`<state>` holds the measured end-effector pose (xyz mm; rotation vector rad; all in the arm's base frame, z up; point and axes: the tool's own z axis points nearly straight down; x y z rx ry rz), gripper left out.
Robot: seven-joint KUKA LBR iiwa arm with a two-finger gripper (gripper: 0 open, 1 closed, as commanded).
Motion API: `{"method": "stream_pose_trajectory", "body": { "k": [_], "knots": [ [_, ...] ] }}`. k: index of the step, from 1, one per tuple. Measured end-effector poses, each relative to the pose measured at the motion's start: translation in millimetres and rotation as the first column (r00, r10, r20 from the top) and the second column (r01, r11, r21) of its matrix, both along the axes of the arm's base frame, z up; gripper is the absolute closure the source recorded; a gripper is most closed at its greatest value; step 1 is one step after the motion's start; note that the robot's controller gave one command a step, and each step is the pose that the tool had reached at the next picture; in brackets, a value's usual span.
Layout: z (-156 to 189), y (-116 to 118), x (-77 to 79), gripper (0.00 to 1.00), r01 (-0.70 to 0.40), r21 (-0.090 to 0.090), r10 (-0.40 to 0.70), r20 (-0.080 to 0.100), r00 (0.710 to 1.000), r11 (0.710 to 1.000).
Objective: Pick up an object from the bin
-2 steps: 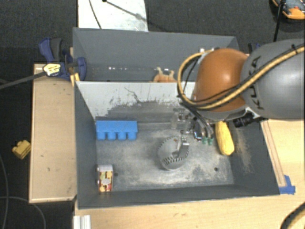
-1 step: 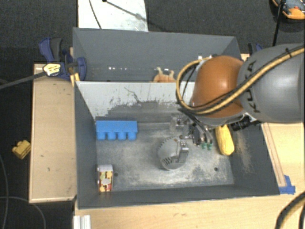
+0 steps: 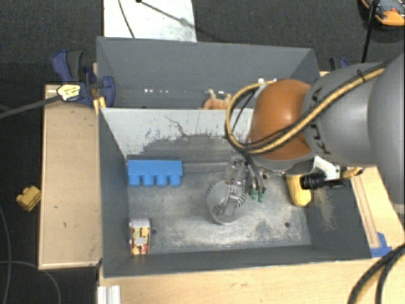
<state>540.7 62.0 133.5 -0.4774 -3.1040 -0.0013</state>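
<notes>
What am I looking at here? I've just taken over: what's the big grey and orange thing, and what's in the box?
One camera looks down into a grey metal bin. The big grey shape from the right, with its orange cover, is the robot arm. Its hand hangs low over the middle of the floor, right at a grey rounded thing; whether it grips it, I can't tell. Also on the floor: a blue toy brick at the left, a small printed box in the near-left corner, a yellow thing at the right.
</notes>
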Motion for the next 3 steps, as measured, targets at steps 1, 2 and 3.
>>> {"method": "stream_pose_trajectory", "body": {
  "k": [1,2,3],
  "knots": [
    [-34.0,-18.9,-29.7,1.0,-0.19,0.001,0.189,0.043,0.981,0.982],
    [-34.0,-18.9,-29.6,1.0,-0.189,0.001,0.189,0.043,0.981,0.982],
    [124.6,-19.5,-31.6,1.0,-0.223,-0.002,0.223,0.01,0.975,0.975]
  ]
}}
